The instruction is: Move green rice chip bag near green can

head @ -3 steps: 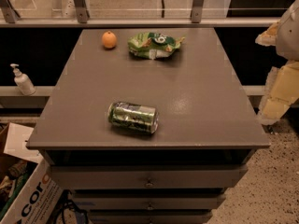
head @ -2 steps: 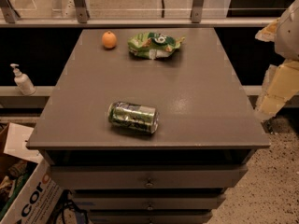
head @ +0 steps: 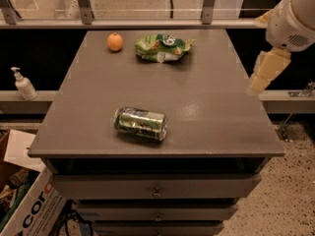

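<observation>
A single camera stands in front of the table (head: 211, 107) and above it, tilted steeply down and facing its far edge and the rail (head: 147, 23) beyond. It is near: the tabletop fills most of the view, drawers (head: 157, 186) below. The end effector (head: 262, 75) hangs at the right edge, beside the table's far right corner.

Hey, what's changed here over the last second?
The gripper has swung in from the side toward the table edge and sits higher in the picture. Nothing has been grasped. The bag, the can lying on its side, and the orange stayed put.
</observation>
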Action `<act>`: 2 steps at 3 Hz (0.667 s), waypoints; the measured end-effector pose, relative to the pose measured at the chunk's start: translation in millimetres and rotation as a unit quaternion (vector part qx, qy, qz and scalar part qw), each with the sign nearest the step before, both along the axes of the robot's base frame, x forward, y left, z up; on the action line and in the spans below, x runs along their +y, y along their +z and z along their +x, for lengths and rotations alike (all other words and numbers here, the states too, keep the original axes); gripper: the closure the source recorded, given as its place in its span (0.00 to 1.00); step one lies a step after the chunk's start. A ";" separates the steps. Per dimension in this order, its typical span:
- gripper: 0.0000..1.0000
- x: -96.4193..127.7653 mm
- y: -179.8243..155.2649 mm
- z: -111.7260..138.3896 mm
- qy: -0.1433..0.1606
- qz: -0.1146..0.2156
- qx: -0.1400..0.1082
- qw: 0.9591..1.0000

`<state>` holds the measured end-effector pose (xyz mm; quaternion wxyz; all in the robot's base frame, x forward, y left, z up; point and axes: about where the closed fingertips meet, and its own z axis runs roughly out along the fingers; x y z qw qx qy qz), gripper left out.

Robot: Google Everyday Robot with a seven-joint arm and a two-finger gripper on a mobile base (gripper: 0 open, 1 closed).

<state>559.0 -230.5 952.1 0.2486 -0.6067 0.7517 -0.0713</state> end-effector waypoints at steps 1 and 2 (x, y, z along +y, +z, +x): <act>0.00 9.5 -21.4 65.1 0.011 0.036 -0.021 0.999; 0.00 25.1 -54.7 115.8 0.007 0.079 -0.027 0.996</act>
